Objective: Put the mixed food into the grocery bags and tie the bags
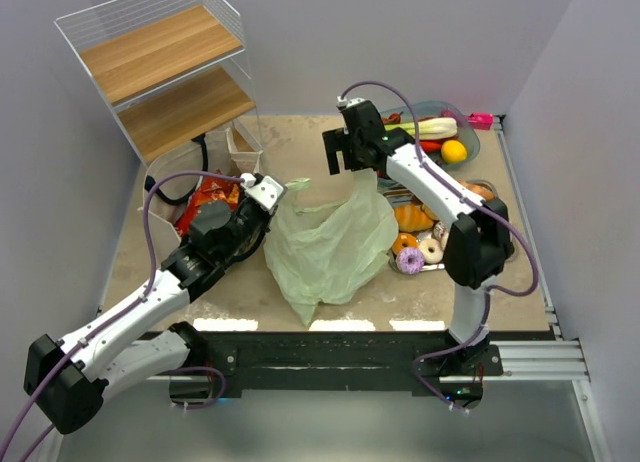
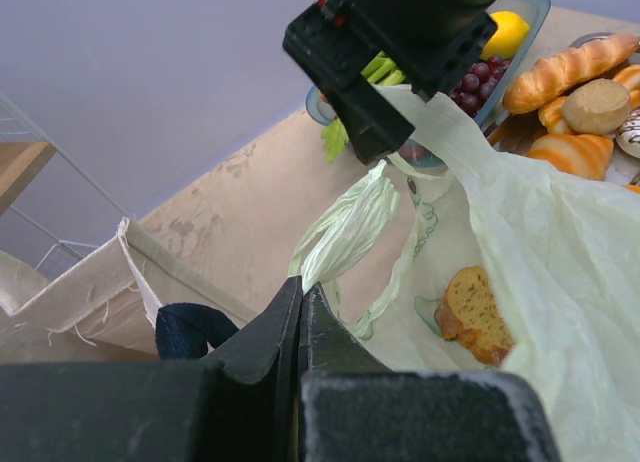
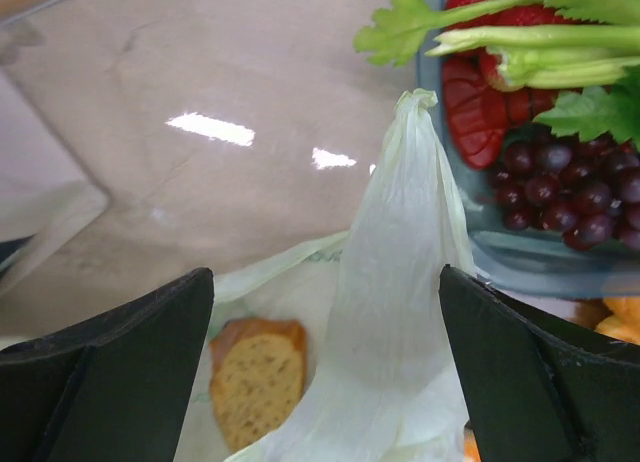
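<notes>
- Scuffed beige tabletop point(image 1: 330, 132), boxed in by plain grey walls point(image 1: 300, 42); wire shelf point(image 1: 160, 67) with wooden boards in far-left corner.
- Pale-green bag point(image 1: 330, 242) slumped mid-table, bread slice point(image 2: 470, 312) inside.
- Left gripper point(image 2: 301, 290) clenched on one bag handle point(image 2: 345, 232).
- Right gripper point(image 3: 325, 274) spread wide, other handle point(image 3: 410, 182) rising unpinched between jaws.
- Glass dish point(image 3: 530, 257) of produce just beyond.

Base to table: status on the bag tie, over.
Left gripper shut on green bag handle. Right gripper open, astride the other handle, not gripping. One bread slice inside bag. Produce bowl close behind right gripper.
</notes>
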Motion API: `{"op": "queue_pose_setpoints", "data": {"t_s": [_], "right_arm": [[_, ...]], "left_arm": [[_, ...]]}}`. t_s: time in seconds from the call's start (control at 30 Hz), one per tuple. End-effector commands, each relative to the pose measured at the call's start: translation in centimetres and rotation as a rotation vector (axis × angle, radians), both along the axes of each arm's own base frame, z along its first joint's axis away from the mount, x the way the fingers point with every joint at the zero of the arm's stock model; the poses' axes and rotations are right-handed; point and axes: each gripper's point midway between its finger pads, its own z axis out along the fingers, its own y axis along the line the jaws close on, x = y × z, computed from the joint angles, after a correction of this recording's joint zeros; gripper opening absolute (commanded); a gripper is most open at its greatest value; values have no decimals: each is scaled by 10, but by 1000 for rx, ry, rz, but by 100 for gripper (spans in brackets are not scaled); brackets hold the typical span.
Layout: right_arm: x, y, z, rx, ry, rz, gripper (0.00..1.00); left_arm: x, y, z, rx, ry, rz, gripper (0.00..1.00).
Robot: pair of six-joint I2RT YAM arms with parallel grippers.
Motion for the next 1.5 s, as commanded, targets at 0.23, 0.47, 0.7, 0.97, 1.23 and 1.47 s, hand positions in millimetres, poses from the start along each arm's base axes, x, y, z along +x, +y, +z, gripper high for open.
{"op": "queue_pose_setpoints", "data": {"t_s": [0.23,0.47,0.7,0.97,1.23,1.47], "right_arm": [[52,-31,6,-247,-130,-88,89],[52,-43,8,-308,-137,-117,47],[48,-12,85,-98,-204,-31,0],[10,13,240,279,-461,69,0],[-63,4,195,501,-636,190,0],[-96,7,127,495,-545,278,0]], "left_arm": [[1,-2,21,-41,-54,-4,0],[4,-1,20,-43,-51,10,0],[23,12,64,-67,-124,131,0],[34,52,156,-110,-349,352,0],[16,36,67,-186,-173,226,21],[-11,-12,24,-191,63,-47,75]]}}
